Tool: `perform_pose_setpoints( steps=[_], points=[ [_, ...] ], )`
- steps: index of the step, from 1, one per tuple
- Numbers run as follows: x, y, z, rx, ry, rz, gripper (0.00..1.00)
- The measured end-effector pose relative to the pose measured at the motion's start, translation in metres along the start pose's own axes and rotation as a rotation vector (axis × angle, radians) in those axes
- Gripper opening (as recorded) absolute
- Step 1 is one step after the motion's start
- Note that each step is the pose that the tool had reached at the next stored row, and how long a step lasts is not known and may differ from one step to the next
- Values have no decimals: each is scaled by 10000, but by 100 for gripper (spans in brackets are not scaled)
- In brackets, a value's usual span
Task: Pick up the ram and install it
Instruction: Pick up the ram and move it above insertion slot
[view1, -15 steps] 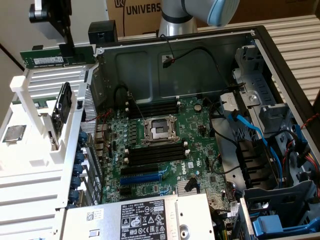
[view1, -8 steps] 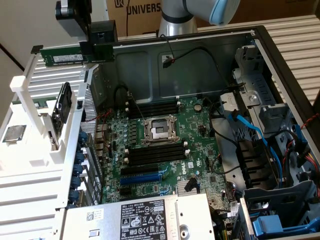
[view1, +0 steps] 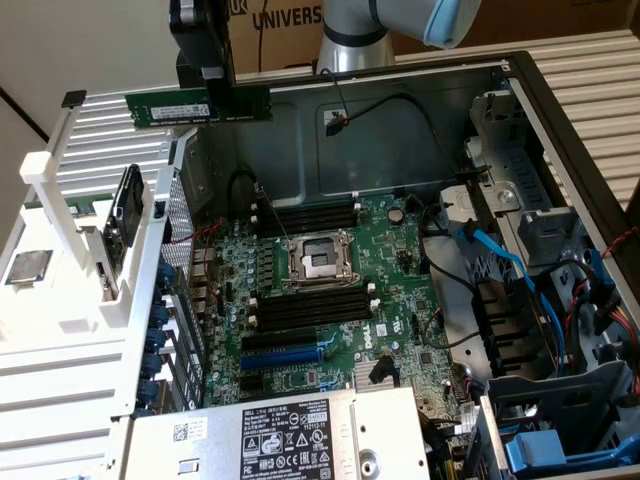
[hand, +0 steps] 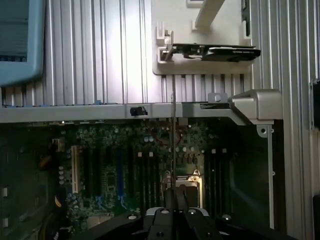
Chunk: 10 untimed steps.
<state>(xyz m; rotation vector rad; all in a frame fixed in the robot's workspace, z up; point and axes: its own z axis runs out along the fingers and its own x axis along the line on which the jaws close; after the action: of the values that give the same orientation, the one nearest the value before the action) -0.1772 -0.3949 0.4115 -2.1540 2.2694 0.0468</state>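
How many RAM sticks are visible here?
2: the ram, gripped by the tool above the case edge, at the exterior view's upper left, and another at the white tray's far edge. Motherboard slots look empty.

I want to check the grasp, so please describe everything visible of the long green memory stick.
The long, thin green circuit-board stick hangs level in the air by the rim of the open grey metal computer case, in no slot. A pale sticker shows on its face. The black gripper is shut on it from above, near its middle; nothing else touches it.
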Motion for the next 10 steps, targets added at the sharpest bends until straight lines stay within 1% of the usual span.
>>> perform_pose_setpoints(
  steps=[1, 2, 3, 9, 10],
  points=[
    [-2, -46, 0, 0, 0, 0, 12],
    [-7, -138, -1, 0, -1, 0, 12],
    [-8, -187, -1, -1, 0, 0, 12],
    [-18, -423, 0, -15, 2, -31, 12],
    [-19, -436, 2, -15, 2, -44, 12]
  ],
)
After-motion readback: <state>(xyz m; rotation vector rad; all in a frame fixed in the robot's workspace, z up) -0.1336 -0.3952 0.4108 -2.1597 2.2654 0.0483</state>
